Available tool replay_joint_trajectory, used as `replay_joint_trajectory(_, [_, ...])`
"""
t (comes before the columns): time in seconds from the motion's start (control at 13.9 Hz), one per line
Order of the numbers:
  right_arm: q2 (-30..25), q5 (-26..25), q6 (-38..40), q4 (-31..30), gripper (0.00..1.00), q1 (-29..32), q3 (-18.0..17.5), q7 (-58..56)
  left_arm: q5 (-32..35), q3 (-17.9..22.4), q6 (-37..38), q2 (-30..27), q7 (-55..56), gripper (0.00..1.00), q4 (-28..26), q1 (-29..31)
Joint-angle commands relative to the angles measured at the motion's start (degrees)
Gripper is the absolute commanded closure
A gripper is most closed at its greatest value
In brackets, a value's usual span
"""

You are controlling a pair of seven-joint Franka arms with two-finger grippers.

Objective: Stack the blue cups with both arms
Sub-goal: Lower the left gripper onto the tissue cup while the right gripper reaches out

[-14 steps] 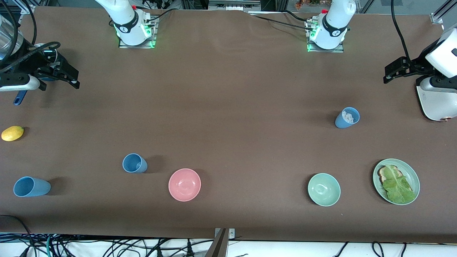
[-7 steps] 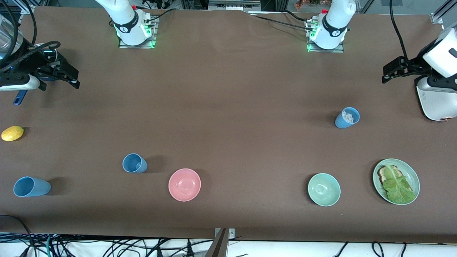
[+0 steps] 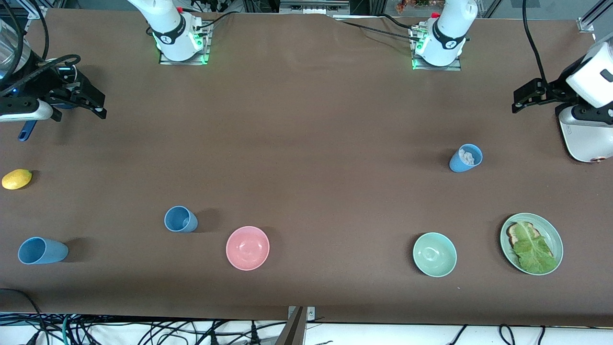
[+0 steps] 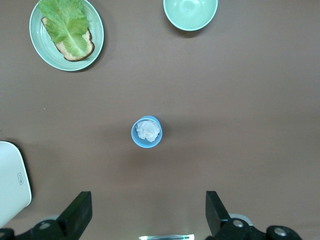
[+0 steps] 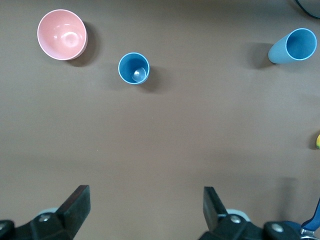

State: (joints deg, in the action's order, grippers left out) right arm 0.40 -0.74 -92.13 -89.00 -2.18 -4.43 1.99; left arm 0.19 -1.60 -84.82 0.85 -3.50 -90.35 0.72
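Step in hand, as judged: opening approach, nothing grasped and no cup stacked yet. Left gripper point(image 3: 521, 98) hangs high at the upper right of the front view, over the table's left-arm end beside a white appliance point(image 3: 582, 136); fingers spread wide, empty, as the left wrist view confirms. Right gripper point(image 3: 91, 103) hangs at the upper left of the front view, over the right-arm end; fingers likewise wide apart and empty. Count of small medium-blue plastic tumblers: three, all standing, all well apart. Cup holding a crumpled white wad point(image 3: 465, 158) sits right of centre in the front view; empty cup point(image 3: 180, 219) sits lower left, beside a pink bowl point(image 3: 247, 247); third cup point(image 3: 42, 250) sits near the lower left corner. Next move, as judged: each arm descends on a nearby cup, the right arm taking one of its two, the left arm facing the wad-filled cup, whose contents would block nesting. Other items: one pink bowl, one pale green bowl point(image 3: 435, 254), one pale green plate point(image 3: 555, 237) bearing toast under a lettuce leaf point(image 3: 531, 249), one yellow lemon point(image 3: 17, 178) at the left edge, one blue handle point(image 3: 26, 130) below the right gripper, its body hidden.
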Motion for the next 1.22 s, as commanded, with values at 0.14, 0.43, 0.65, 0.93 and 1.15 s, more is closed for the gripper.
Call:
replay_joint_trajectory(0.14, [0.30,0.48,0.11,1.03,0.00,0.16,-0.05,-0.06,0.78,2.91,-9.64,-0.41,-10.91,0.00,-9.13,3.41])
replay_joint_trajectory(0.43, [0.48,0.48,0.11,0.94,0.00,0.25,0.12,0.56,0.78,5.46,-22.63,-0.50,-13.20,0.00,-19.75,2.89])
replay_joint_trajectory(0.65, [1.80,-0.05,0.37,0.94,0.00,-0.02,-0.23,0.04,0.78,6.00,-30.37,-0.59,-13.20,0.00,-26.00,2.09])
replay_joint_trajectory(0.93, [3.38,-0.14,0.55,0.59,0.00,-0.10,-0.23,-0.32,0.69,6.00,-40.57,-0.67,-13.20,0.00,-33.47,1.74])
replay_joint_trajectory(1.15, [4.44,0.21,0.11,0.94,0.00,-0.10,-0.23,-2.07,0.69,6.08,-48.22,-0.67,-13.20,0.00,-38.75,1.22])
